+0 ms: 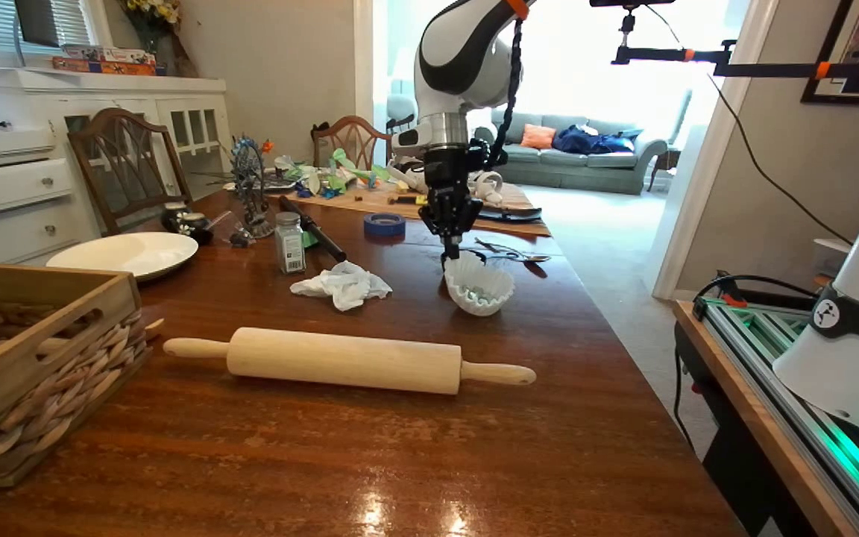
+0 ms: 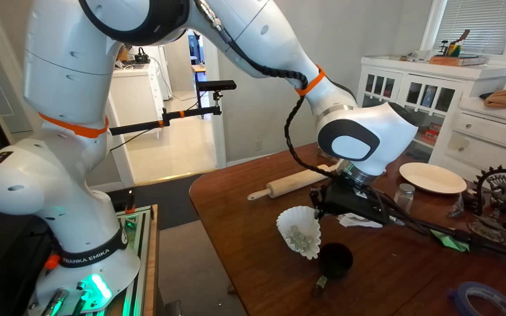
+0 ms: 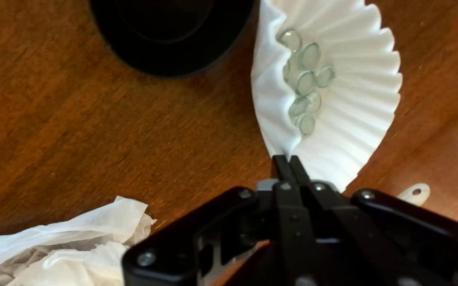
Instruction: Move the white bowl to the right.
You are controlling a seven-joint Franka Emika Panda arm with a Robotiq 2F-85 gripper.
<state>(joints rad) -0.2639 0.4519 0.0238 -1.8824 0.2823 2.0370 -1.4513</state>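
Note:
The white bowl (image 1: pixel 495 282) is a thin, fluted, paper-like cup with several clear glass pieces inside. It also shows in an exterior view (image 2: pixel 291 221) and in the wrist view (image 3: pixel 358 93). My gripper (image 3: pixel 290 159) is shut on the bowl's rim and pinches its side wall into a fold. In both exterior views the gripper (image 1: pixel 450 250) points down at the bowl's edge (image 2: pixel 318 213). The bowl is tilted and squeezed out of round. I cannot tell whether its base touches the table.
A dark cup (image 3: pixel 173 59) stands close beside the bowl. Crumpled white paper (image 1: pixel 345 285), a rolling pin (image 1: pixel 344 360), a glass jar (image 1: pixel 289 242) and blue tape (image 1: pixel 384 224) lie around. A wicker-sided box (image 1: pixel 42 358) and a plate (image 1: pixel 131 253) are farther off. The table edge (image 1: pixel 608 328) runs near the bowl.

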